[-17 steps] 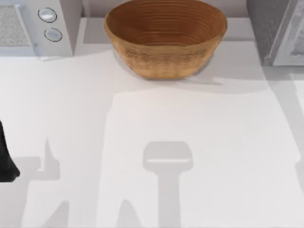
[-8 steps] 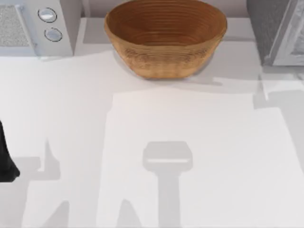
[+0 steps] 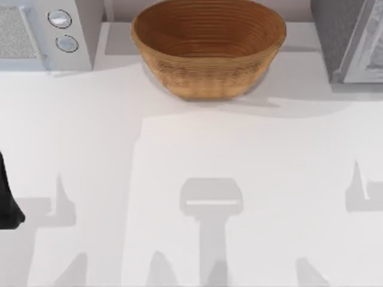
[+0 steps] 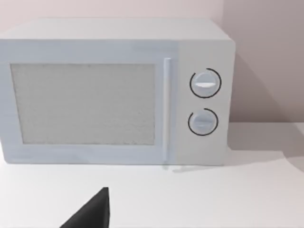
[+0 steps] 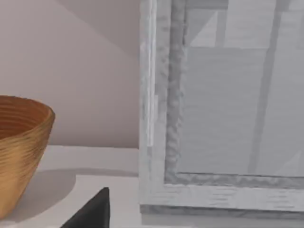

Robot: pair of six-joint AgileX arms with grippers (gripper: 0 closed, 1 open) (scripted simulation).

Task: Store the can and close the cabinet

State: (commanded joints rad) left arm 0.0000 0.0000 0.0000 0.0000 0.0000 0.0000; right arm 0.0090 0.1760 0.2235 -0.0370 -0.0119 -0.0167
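Table [image 3: 197,149] from above, carrying a microwave [image 3: 42,30] at back left, a wicker basket [image 3: 208,48] at back centre holding nothing, and the cabinet [image 3: 350,39] at back right. Left arm [image 3: 7,203] hanging parked at the left edge, probably staying out of the way. Left wrist next: left gripper [image 4: 90,211] facing the shut microwave, grip impossible to tell. Right wrist last: right gripper [image 5: 90,211] pointing at the cabinet's glazed door, seemingly shut or nearly so, grip likewise impossible to tell. Can's whereabouts also impossible to tell, possibly sitting inside the cabinet.
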